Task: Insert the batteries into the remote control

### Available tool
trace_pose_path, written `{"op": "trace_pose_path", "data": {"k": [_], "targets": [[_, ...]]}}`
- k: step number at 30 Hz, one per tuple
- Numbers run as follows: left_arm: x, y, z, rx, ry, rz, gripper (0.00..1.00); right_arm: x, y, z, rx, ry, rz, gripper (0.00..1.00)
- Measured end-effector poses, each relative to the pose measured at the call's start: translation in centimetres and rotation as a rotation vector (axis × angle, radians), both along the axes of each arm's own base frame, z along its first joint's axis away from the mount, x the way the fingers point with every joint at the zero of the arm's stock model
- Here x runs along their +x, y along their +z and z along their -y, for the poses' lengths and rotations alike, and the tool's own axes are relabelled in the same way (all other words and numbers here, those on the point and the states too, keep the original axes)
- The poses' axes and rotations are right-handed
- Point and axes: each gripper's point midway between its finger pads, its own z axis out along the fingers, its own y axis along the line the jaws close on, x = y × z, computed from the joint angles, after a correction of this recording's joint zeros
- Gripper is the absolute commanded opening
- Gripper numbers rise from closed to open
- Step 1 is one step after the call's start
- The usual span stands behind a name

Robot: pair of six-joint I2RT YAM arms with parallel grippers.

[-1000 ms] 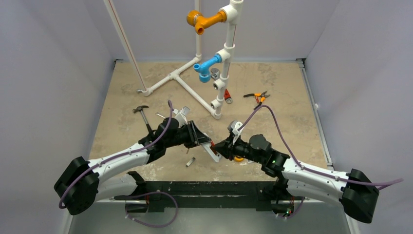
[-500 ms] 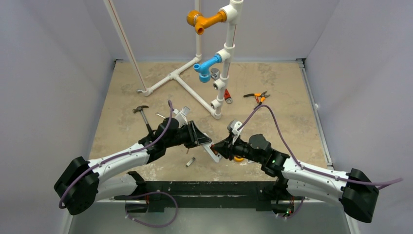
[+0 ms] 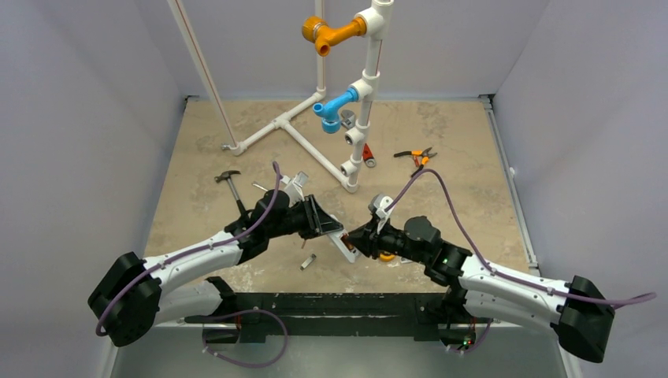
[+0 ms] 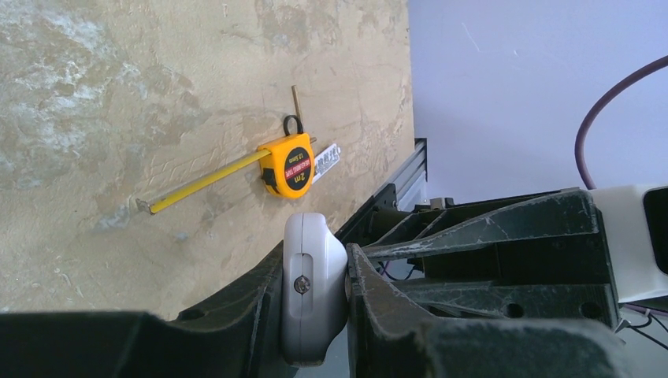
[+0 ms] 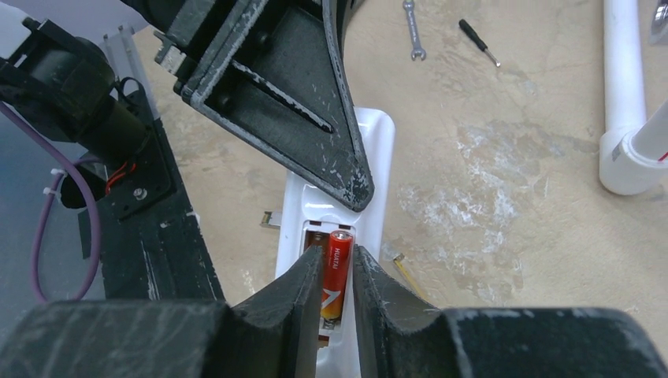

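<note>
My left gripper [image 3: 335, 230] is shut on the white remote control [image 3: 346, 246] and holds it above the table near the front middle. In the left wrist view the remote's end [image 4: 311, 283] is clamped between my fingers. In the right wrist view the remote [image 5: 370, 150] lies back side up with its battery bay open. A red battery [image 5: 335, 272] lies along the right slot of the bay. My right gripper [image 5: 337, 250] has its fingers close on both sides of this battery. The left slot holds a darker brown battery. No third battery is in view.
A yellow tape measure [image 4: 289, 165] with its tape pulled out lies under the right arm. A small grey piece [image 3: 308, 261] lies near the front edge. A hammer [image 3: 231, 185], pliers [image 3: 417, 156], a red-handled tool [image 3: 367, 153] and a PVC pipe frame [image 3: 315, 150] stand farther back.
The right arm has shifted very slightly away from the remote. The left arm and the remote have not visibly moved.
</note>
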Motion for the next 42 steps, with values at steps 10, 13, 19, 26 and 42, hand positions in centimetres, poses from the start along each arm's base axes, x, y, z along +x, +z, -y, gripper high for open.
{"op": "trace_pose_path", "data": {"k": [10, 13, 19, 26, 42], "targets": [[-0.1, 0.1, 0.3, -0.013, -0.017, 0.004, 0.0, 0.0, 2.9, -0.2, 0.007, 0.049, 0.113, 0.42], [-0.3, 0.2, 0.4, -0.017, -0.032, 0.007, 0.0, -0.3, 3.0, 0.0, -0.01, 0.076, 0.148, 0.51], [-1.1, 1.1, 1.0, -0.052, -0.11, 0.05, 0.0, -0.7, 4.6, 1.3, -0.04, 0.109, 0.305, 0.55], [-2.4, 1.2, 1.4, -0.061, -0.208, 0.082, 0.0, -1.6, 5.2, 2.7, -0.129, 0.195, 0.506, 0.55], [-5.5, -1.0, 0.8, -0.003, -0.375, 0.031, 0.0, -6.2, 3.2, 0.7, -0.123, 0.546, 0.564, 0.37]]}}
